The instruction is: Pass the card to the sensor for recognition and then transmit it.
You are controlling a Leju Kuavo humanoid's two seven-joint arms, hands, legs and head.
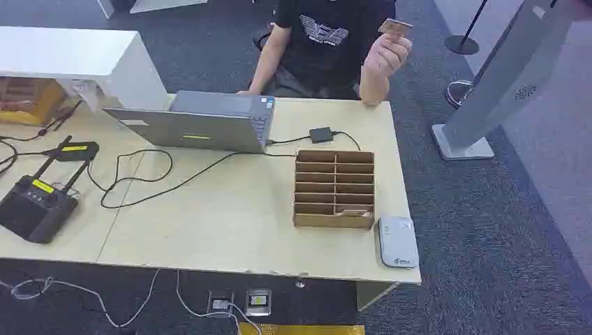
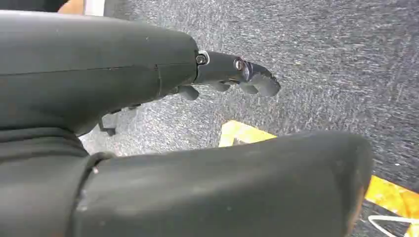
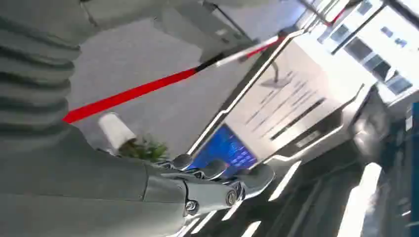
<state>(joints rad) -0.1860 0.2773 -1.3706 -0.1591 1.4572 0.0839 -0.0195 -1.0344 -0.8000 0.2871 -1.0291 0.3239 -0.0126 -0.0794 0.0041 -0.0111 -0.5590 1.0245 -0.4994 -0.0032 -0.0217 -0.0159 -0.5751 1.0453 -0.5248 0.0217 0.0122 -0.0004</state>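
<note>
The card [image 1: 395,27] sits upper right of the head view, pinched in the person's hand [image 1: 388,53], well above the table [image 1: 230,223]. Bring your right hand [image 3: 217,185] up under it and take it by its free edge. Right hand holds nothing, fingers loosely extended. Left hand [image 2: 232,74] hangs over the carpet, empty too. The white reader [image 1: 398,241] waits lower right, just beside the slotted box [image 1: 334,188].
</note>
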